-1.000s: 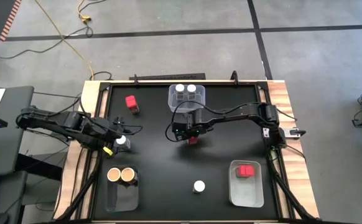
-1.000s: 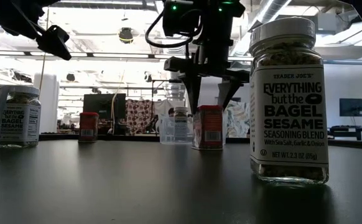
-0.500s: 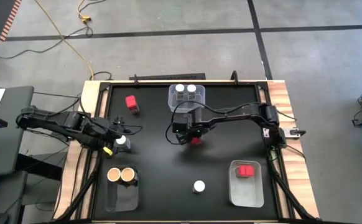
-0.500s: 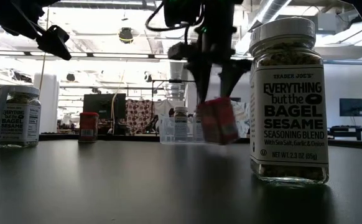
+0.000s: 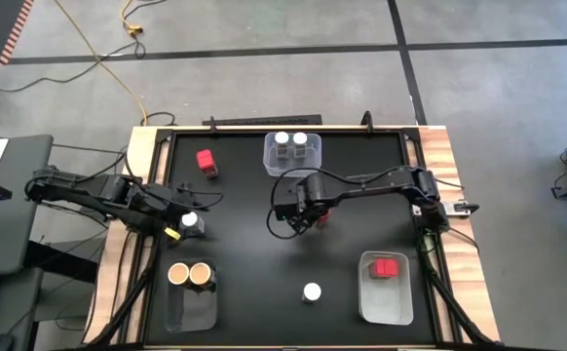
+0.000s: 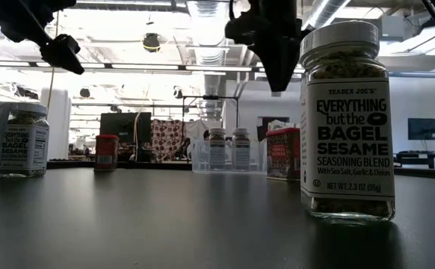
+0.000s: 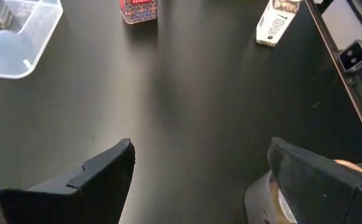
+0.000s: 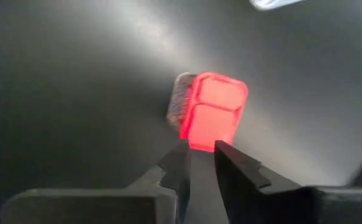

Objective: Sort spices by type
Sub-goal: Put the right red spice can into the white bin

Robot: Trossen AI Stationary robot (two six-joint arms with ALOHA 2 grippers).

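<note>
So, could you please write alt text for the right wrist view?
A red spice box stands on the black table just beyond the right gripper, whose two dark fingers are nearly closed with only a narrow gap, apparently not gripping it. A corner of a clear bin shows at the far edge.

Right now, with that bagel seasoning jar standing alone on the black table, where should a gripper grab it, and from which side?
Probably across its round white lid, or the neck just below, coming straight down from above. The Everything but the Bagel seasoning jar stands upright with bare table all around it, and since the lid is round, any finger angle fits there.
</note>
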